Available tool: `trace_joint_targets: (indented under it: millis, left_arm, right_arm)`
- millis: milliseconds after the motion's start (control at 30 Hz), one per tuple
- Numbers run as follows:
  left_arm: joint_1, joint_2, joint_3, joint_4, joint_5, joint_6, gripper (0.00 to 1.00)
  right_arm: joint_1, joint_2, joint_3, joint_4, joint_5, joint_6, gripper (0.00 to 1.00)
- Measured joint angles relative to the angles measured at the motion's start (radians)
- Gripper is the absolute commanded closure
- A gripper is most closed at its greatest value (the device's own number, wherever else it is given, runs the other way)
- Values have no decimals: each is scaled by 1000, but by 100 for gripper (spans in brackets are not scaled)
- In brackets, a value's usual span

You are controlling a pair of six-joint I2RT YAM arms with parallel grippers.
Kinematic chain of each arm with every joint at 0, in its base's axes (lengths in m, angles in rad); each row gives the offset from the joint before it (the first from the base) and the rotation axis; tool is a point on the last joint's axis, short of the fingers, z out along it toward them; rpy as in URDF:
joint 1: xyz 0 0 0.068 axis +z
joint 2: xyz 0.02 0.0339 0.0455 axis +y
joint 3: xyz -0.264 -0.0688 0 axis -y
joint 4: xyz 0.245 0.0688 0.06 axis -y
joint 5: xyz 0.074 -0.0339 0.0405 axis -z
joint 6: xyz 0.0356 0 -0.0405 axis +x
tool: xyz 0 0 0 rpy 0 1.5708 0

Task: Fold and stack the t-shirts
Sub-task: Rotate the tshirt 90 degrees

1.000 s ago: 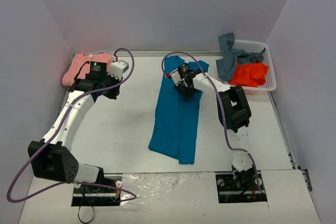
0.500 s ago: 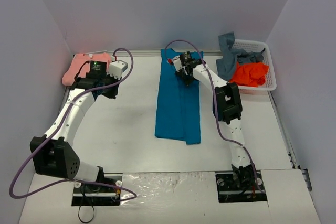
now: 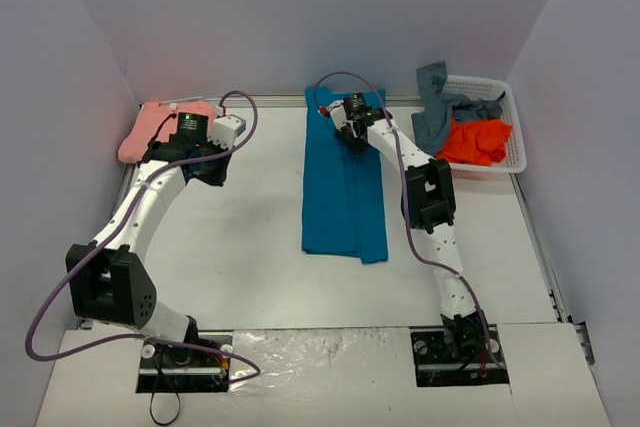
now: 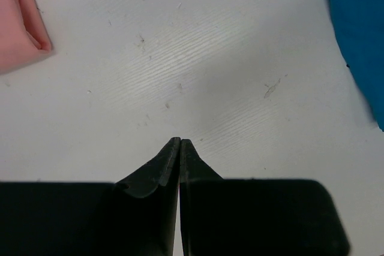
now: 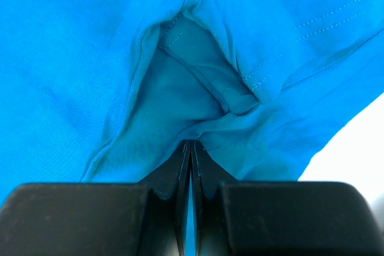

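The teal-blue t-shirt (image 3: 343,192) lies as a long narrow strip down the middle of the table. My right gripper (image 3: 349,137) is shut on a pinch of its cloth (image 5: 198,88) near the far end. The salmon-pink shirt (image 3: 155,128) lies folded at the far left; its corner shows in the left wrist view (image 4: 18,25). My left gripper (image 3: 205,169) is shut and empty well above bare table beside it, its fingertips (image 4: 180,143) pressed together. The grey-blue shirt (image 3: 440,112) and bright orange shirt (image 3: 478,142) lie in the basket.
The white lattice basket (image 3: 515,137) stands at the far right against the wall. Purple-grey walls close in the table on three sides. Cables loop above both arms.
My right gripper has pulled the teal-blue shirt toward the far edge, straightening it into a strip. My left arm has shifted slightly.
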Motion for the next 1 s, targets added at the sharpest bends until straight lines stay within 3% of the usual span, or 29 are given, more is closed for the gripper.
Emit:
trace_joint_targets:
  millis: [133, 333, 500, 700, 833, 900, 1000]
  left_arm:
    - [0, 16, 24, -7, 8, 4, 95]
    - [0, 12, 37, -15, 13, 11, 92]
    - [0, -4, 40, -21, 29, 21, 91]
    - [-21, -89, -39, 40, 61, 28, 85]
    - [-151, -187, -142, 48, 27, 100, 78]
    - [-231, -204, -169, 50, 29, 144, 70]
    - [-319, -194, -190, 50, 32, 200, 68]
  right_arm:
    - [0, -24, -35, 4, -14, -3, 100]
    - [3, -169, -159, -50, -42, -3, 84]
    - [8, -406, -281, -53, -29, -4, 77]
    - [8, -776, -643, -47, -25, 0, 73]
    - [7, -966, -878, -76, -26, 16, 56]
    - [-1, -1051, -973, -84, -43, 16, 52]
    - [-32, -1165, -1077, -88, -78, 12, 48]
